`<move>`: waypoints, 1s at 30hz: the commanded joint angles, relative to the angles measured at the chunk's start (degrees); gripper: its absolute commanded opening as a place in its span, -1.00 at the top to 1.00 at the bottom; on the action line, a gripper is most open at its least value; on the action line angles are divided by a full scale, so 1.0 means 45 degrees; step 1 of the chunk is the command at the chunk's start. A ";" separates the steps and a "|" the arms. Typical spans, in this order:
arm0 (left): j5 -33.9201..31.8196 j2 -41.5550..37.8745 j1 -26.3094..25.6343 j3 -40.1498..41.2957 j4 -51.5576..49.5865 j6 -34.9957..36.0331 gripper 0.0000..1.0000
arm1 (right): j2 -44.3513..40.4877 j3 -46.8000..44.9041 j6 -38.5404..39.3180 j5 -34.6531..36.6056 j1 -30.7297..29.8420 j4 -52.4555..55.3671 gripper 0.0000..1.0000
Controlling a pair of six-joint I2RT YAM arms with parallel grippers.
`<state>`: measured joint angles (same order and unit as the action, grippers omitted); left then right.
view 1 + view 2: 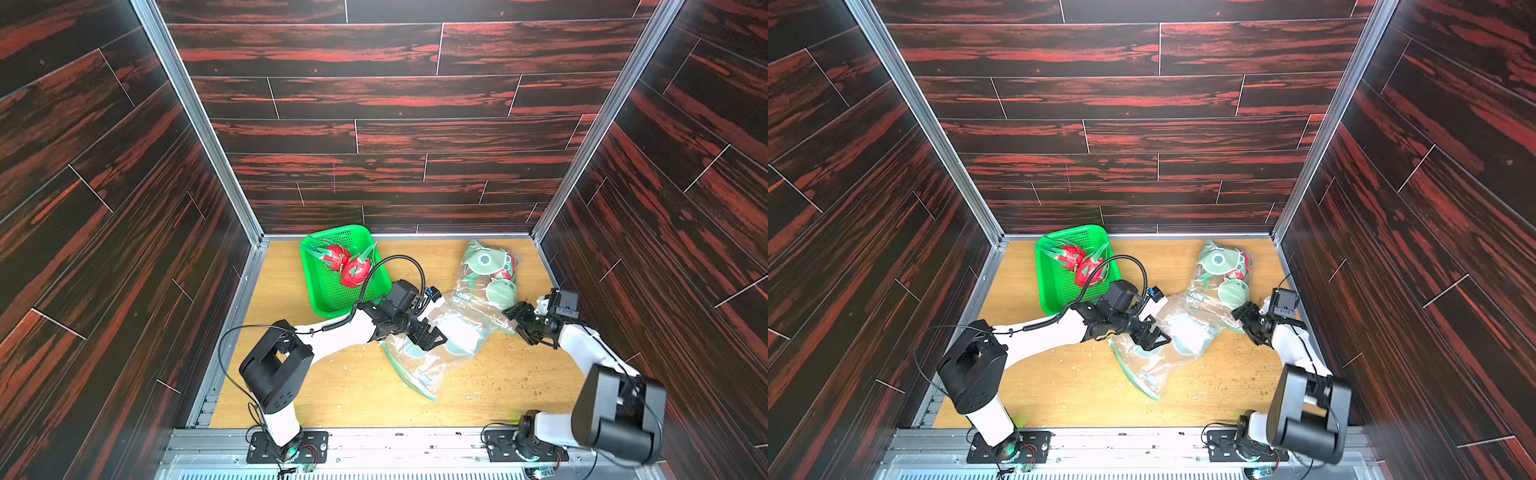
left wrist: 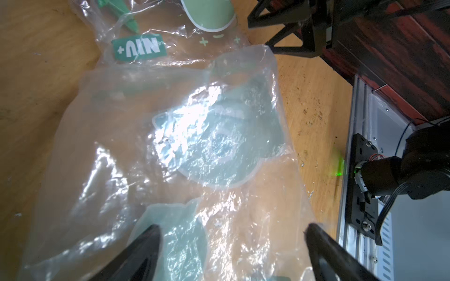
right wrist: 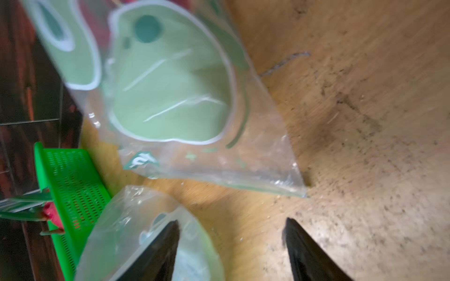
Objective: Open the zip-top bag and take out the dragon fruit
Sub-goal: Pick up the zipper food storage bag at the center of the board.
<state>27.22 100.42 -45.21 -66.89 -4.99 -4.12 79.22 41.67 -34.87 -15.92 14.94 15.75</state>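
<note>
Top view, left gripper above flat bag

Both arms, as I see them remotely. Left arm extends from the table's near edge toward mid-table; left gripper is angled downward, jaws spread wide. Right arm is folded by the right edge; right gripper has its jaws parted, holding nothing.

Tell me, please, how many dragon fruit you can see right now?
3: one dragon fruit touching a second in the green basket; a third shows red through the far zip-top bag. More may be hidden inside it.
</note>
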 commanded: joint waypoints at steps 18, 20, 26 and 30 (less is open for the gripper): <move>-0.0165 0.0246 0.0022 -0.0447 -0.0652 0.0523 -0.89 | 0.2397 -0.0139 0.0478 -0.1437 0.0513 -0.2766 -0.51; -0.0137 0.0223 0.0011 -0.0483 -0.0651 0.0525 -0.89 | 0.2582 -0.0176 0.0332 -0.1774 0.0518 -0.3081 -0.42; -0.0133 0.0172 0.0011 -0.0530 -0.0609 0.0370 -0.89 | 0.2916 -0.0046 -0.0208 -0.2548 0.0499 -0.3569 0.25; -0.0545 0.0067 0.0016 -0.0563 -0.0806 0.0269 -0.89 | 0.2178 0.0126 -0.0910 -0.3233 0.0494 -0.3849 0.78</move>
<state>26.17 101.30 -45.21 -67.94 -6.98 -2.92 91.53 41.63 -36.05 -26.44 17.12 0.38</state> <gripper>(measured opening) 0.946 0.143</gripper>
